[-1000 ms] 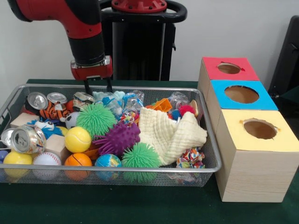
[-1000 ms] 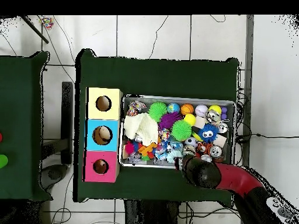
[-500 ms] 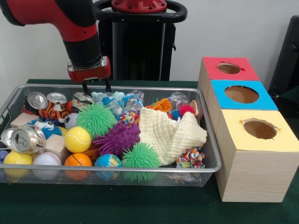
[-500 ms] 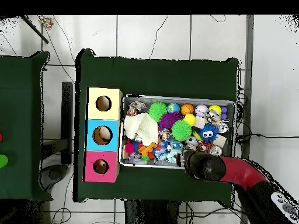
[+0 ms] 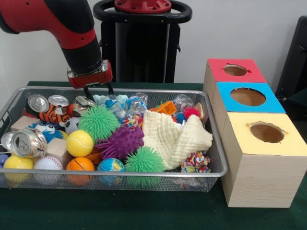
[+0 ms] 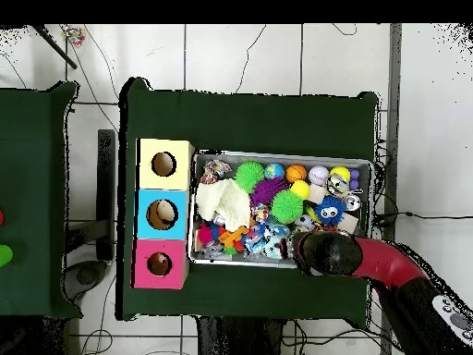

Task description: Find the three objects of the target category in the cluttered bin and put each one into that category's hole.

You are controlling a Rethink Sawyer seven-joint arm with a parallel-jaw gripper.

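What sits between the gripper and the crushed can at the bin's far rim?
Nothing visible does. The gripper hangs open just above the crushed can at the bin far rim, with only air between them.

You get bright, even room light, front view. Soft shadows under wire bin [image 5: 211, 143]. Glare on cans [image 5: 29, 142]. Overhead view: small objects hard to resolve.

The wire bin [image 5: 211, 110] runs off the front view's left edge, cutting off a ball [image 5: 2, 158] at its front left corner. The yellow cloth [image 5: 175, 136] covers whatever lies beneath it. In the overhead view the arm [image 6: 369, 263] hides the bin's bottom right corner.
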